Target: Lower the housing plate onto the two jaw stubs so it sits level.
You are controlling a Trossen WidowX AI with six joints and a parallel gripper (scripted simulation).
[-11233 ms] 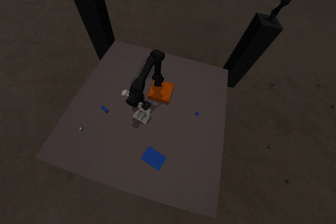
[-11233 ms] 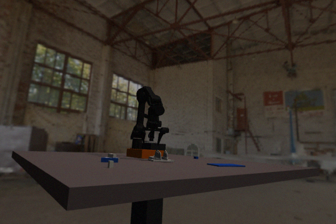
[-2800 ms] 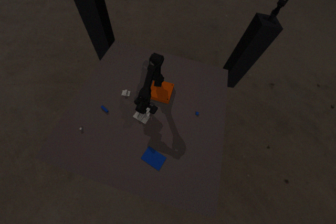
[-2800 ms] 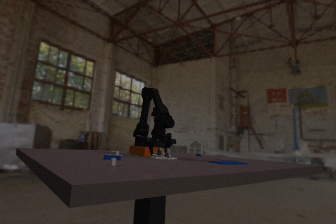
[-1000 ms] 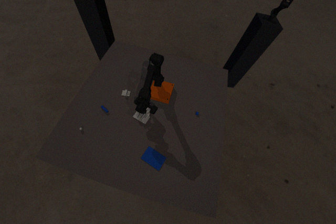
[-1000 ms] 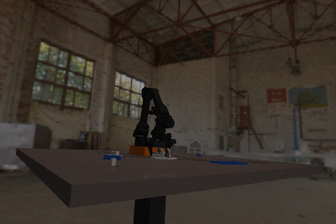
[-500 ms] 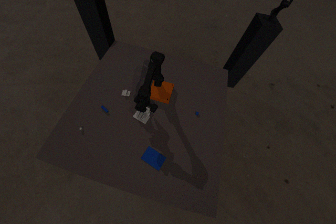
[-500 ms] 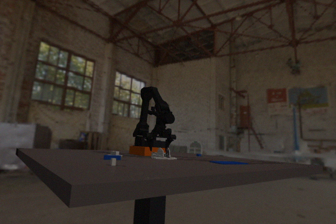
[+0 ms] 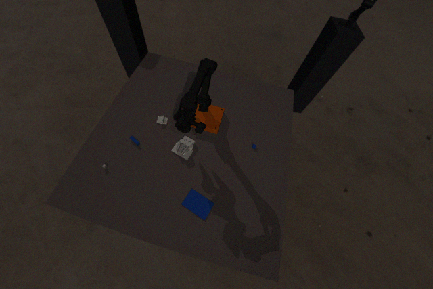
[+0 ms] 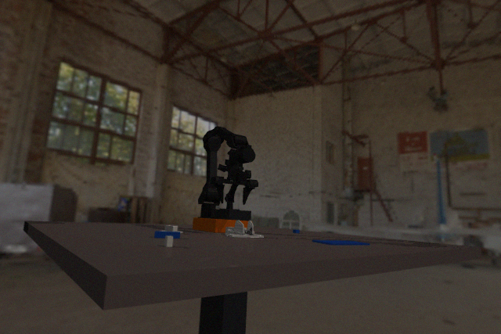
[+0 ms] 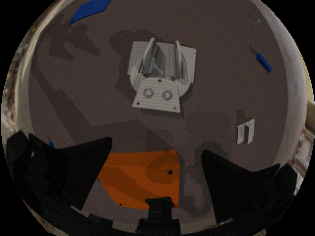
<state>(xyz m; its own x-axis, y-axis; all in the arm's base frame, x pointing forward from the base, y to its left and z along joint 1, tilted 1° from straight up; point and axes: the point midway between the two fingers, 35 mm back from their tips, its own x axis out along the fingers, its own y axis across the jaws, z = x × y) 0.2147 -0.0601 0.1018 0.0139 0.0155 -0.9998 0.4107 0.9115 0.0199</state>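
Observation:
The pale housing plate (image 11: pixel 157 102) (image 9: pixel 189 140) lies over the near ends of the two jaws, with two round pin ends showing in its holes. It looks flat in the wrist view; whether it is fully level cannot be told. The left jaw (image 11: pixel 147 61) and right jaw (image 11: pixel 184 65) stand upright, a gap between them, on the ribbed white base (image 11: pixel 136 50) (image 10: pixel 244 235). My gripper (image 11: pixel 157 149) (image 10: pixel 237 203) is open and empty. It is raised above the table, back from the assembly towards the arm's orange base, and touches nothing.
The orange block (image 9: pixel 213 121) (image 10: pixel 204 224) (image 11: pixel 143 172) is under the arm. A white bracket (image 9: pixel 162 120) (image 11: pixel 245 132), a blue bar (image 9: pixel 134 140) (image 11: pixel 264 63) and a small white piece (image 9: pixel 104 166) (image 10: pixel 169 241) lie to one side. A blue sheet (image 9: pixel 197 204) and blue cube (image 9: pixel 254 146) lie elsewhere.

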